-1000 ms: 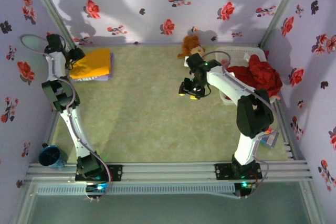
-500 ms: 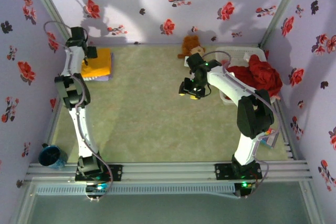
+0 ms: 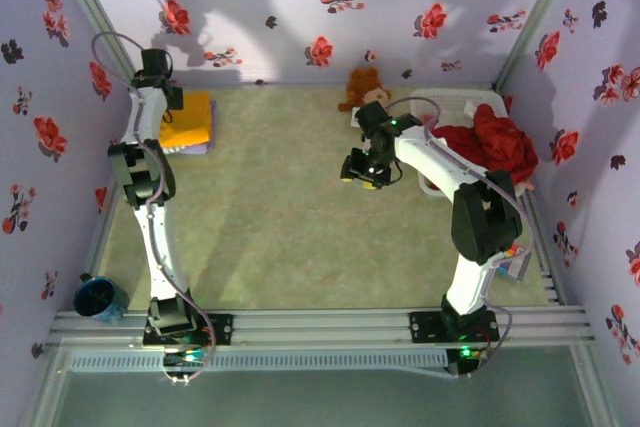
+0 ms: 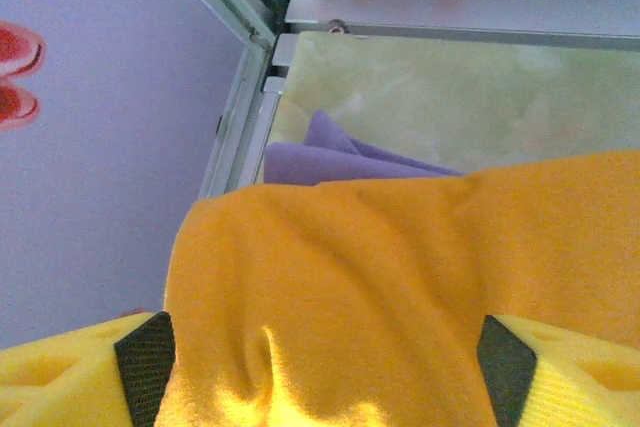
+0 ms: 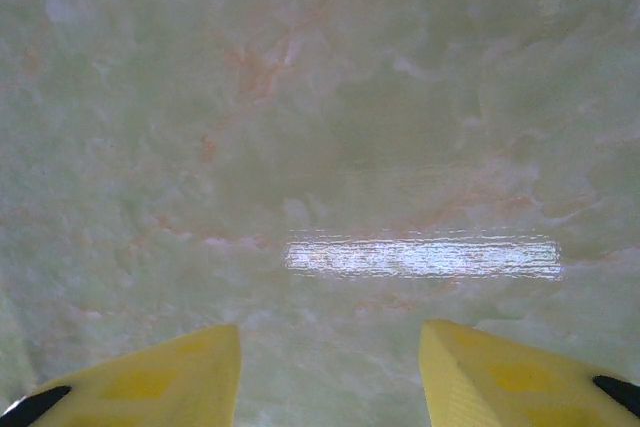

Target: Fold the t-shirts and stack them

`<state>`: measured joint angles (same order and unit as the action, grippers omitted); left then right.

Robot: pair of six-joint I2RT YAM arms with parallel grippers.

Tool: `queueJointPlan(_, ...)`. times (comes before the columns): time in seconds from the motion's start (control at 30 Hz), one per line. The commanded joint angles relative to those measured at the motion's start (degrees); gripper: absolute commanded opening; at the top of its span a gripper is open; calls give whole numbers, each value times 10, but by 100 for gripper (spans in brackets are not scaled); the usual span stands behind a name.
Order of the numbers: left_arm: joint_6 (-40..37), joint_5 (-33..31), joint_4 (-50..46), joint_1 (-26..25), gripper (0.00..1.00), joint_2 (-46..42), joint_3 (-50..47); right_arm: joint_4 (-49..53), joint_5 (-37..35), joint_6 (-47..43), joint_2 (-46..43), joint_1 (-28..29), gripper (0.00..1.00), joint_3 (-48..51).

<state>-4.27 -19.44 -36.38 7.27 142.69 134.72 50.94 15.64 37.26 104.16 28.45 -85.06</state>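
The left tool (image 4: 325, 372) has swung rearward, jaws wide and empty over the orange-yellow t-shirt (image 4: 400, 247) atop the lavender t-shirt (image 4: 320, 157), suggesting this stack is finished.

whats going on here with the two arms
The robot is folding and stacking tees. The orange tee lies folded on top of the lavender tee in the far left corner, and the left gripper hangs open just over it. The right gripper is open above bare table, holding nothing. A red cloth sits heaped over the basket at right.
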Motion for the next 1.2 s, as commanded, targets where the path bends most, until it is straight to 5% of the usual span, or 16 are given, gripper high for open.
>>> queueJointPlan(0.0, 47, 49, 4, 2, 68, -34, 20, 12, -3, -3, 2, -2, 51, -9)
queueJointPlan(0.17, 78, 37, 32, 2, 15, -33, 4, 11, -3, -3, 0, -2, 51, -7)
queueJointPlan(0.23, 67, 11, 41, 2, 4, -29, 0, 11, -2, -5, 0, -2, 51, -7)
queueJointPlan(0.37, 64, -29, 43, 10, 0, -18, -1, 15, -2, -8, 1, -3, 51, -7)
queueJointPlan(0.83, 86, -18, 24, 40, 0, 19, -29, 13, 2, -8, 7, -5, 51, -7)
queueJointPlan(1.17, 110, 54, -90, 61, 0, 68, 70, 9, 2, -10, 0, -9, 51, -2)
